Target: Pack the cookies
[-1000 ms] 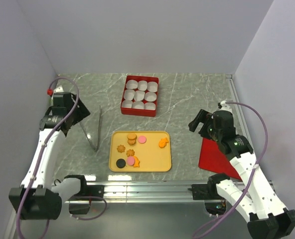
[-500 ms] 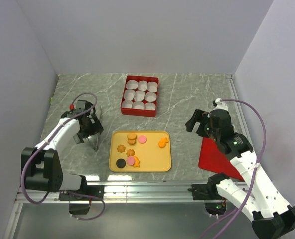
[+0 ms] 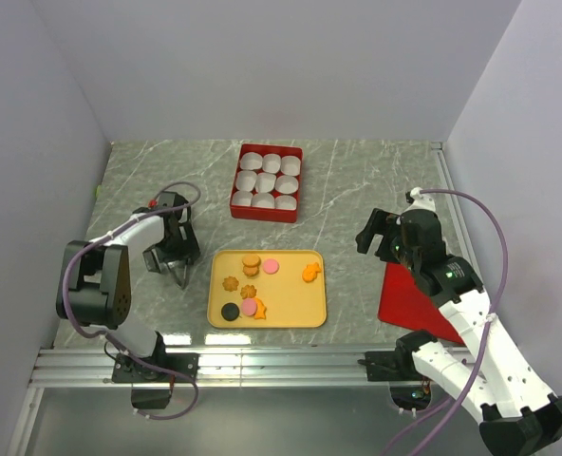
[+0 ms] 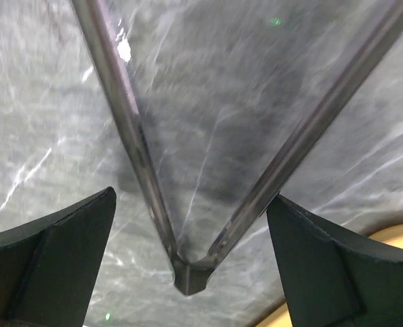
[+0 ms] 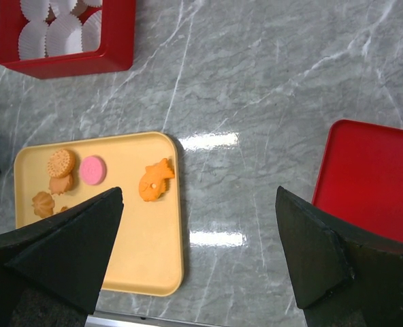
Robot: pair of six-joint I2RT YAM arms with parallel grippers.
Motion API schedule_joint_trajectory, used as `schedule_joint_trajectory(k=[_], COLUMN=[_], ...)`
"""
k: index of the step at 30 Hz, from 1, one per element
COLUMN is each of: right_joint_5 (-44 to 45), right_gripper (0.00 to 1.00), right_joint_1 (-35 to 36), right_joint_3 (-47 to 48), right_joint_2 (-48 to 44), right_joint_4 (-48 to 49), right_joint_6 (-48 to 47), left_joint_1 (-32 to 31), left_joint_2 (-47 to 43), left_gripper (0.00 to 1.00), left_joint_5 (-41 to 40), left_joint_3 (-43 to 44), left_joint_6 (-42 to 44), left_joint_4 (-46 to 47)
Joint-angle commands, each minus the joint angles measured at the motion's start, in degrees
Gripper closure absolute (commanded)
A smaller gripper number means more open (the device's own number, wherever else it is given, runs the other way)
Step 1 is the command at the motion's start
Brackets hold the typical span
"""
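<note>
Several cookies lie on a yellow tray [image 3: 300,304]: tan rounds [image 3: 252,261], a pink round [image 3: 271,266], an orange fish shape [image 3: 310,274], tan flowers [image 3: 230,283], a black round [image 3: 230,311]. My left gripper [image 3: 174,258] is open and low over the metal tongs [image 3: 185,237] left of the tray. In the left wrist view its fingers [image 4: 52,266] stand either side of the tongs' joined end [image 4: 188,272], not touching it. My right gripper [image 3: 381,233] is open and empty, raised right of the tray. Its view shows the fish cookie [image 5: 154,180] and the pink round [image 5: 92,169].
A red box [image 3: 267,207] holding white paper cups [image 3: 267,180] stands behind the tray. A flat red lid [image 3: 404,304] lies at the right, under my right arm. Walls close in the table on three sides.
My left arm has come down over the tongs. My right arm has barely moved. The cookies have not moved.
</note>
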Motion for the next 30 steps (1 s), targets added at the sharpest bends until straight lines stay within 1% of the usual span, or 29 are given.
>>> schedule_joint_trajectory(k=[1,4,7,13,16,19,20,21,24,26,28,30], right_joint_5=[1.67,1.68,1.67,2.20,2.11,1.85,1.59,1.50,0.89,0.01,-1.31,-2.45], right_gripper=[0.00,0.00,0.00,0.00,0.00,0.00,0.00,0.00,0.00,0.00,0.00,0.00], right_joint_1=[0.06,-0.03,-0.12,-0.47,-0.65,-0.65,-0.65,-0.65,-0.73,-0.65,-0.73,-0.74], right_joint_3=[0.95,0.86,1.04,2.44,3.23,3.85,4.37,4.81,6.39,6.92,7.63,8.24], right_joint_2=[-0.21,0.14,0.58,1.81,2.33,2.60,2.69,2.86,2.95,3.13,3.48,4.00], right_joint_4=[0.18,0.27,0.10,-0.08,-0.26,-0.43,-0.69,-0.87,-1.66,-1.66,-1.40,-1.05], right_joint_6=[-1.29,-1.20,-1.46,-2.08,-2.26,-2.26,-2.17,-2.17,-1.82,-1.47,-1.20,-0.76], left_joint_1=[0.22,0.74,1.44,2.68,3.12,3.38,3.38,3.38,3.29,2.42,1.45,0.22], left_joint_2=[1.12,3.14,5.78,7.55,7.63,7.20,6.76,6.06,2.37,0.70,0.17,-0.10], left_gripper=[0.01,0.01,0.04,0.19,0.21,0.26,0.29,0.30,0.30,0.30,0.30,0.30], left_joint_5=[-0.47,-0.82,-0.39,3.73,5.50,7.17,7.78,8.05,8.05,8.14,6.30,5.77], left_joint_3=[2.46,3.77,5.27,5.01,4.75,4.92,5.19,5.62,9.22,13.96,18.69,21.17], left_joint_6=[2.45,4.02,6.48,8.16,8.42,8.51,8.25,8.07,6.58,6.23,5.96,5.79], left_joint_4=[3.54,4.42,5.12,6.00,6.27,6.18,5.57,4.87,0.66,-1.98,-6.11,-9.18])
